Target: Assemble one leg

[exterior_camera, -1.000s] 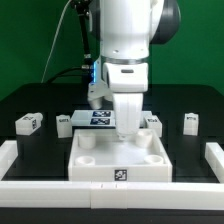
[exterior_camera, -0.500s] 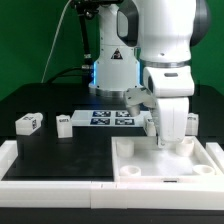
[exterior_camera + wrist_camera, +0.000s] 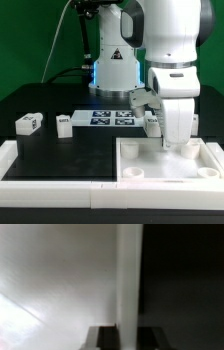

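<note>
The big white square tray [image 3: 150, 160] with round corner sockets lies at the front of the exterior view's right. My gripper [image 3: 176, 140] stands over its far wall and is shut on that wall. In the wrist view the wall's edge [image 3: 128, 280] runs between my two dark fingers [image 3: 105, 338], with my gripper [image 3: 128, 339] closed around it. Two small white legs with tags lie at the exterior view's left [image 3: 28, 123] [image 3: 64, 124]. A third leg [image 3: 152, 121] shows just beside my gripper. A fourth is hidden behind the arm.
The marker board [image 3: 108, 118] lies at the back middle of the black table. A white raised border [image 3: 8, 152] runs along the table's sides and front. The robot base [image 3: 112, 70] stands behind the board.
The tray slid from the front middle to the exterior view's right with my gripper on it. Over the last half second it moved a little further right.
</note>
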{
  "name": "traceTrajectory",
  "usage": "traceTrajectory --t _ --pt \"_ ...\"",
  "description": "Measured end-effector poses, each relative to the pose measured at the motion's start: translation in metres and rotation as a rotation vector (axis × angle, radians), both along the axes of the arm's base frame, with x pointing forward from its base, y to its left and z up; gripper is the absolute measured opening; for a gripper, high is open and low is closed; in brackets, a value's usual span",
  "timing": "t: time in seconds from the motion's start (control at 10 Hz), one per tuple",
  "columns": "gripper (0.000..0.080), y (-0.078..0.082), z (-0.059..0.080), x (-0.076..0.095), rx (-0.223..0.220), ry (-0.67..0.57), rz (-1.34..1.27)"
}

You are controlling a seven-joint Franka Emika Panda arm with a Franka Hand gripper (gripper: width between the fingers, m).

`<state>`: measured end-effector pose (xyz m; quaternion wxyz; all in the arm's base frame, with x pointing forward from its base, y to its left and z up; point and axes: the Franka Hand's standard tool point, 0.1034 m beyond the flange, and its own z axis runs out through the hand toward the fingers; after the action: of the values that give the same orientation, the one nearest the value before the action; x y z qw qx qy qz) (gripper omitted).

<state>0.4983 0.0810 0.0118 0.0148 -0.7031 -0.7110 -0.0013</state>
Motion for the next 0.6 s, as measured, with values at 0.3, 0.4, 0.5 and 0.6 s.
traceTrajectory --t 0.3,0.4,0.5,0.6 --pt "0.0563 -0.0002 -0.0001 -0.0001 0.000 0.000 0.000" --pt "0.0563 -0.0003 -0.0002 -0.0001 0.000 0.000 -0.001" --pt "0.0623 -0.0003 -0.0002 -0.0001 0.000 0.000 -0.001" --pt "0.0644 -0.0004 -0.0002 -0.0001 0.000 0.000 -0.001"
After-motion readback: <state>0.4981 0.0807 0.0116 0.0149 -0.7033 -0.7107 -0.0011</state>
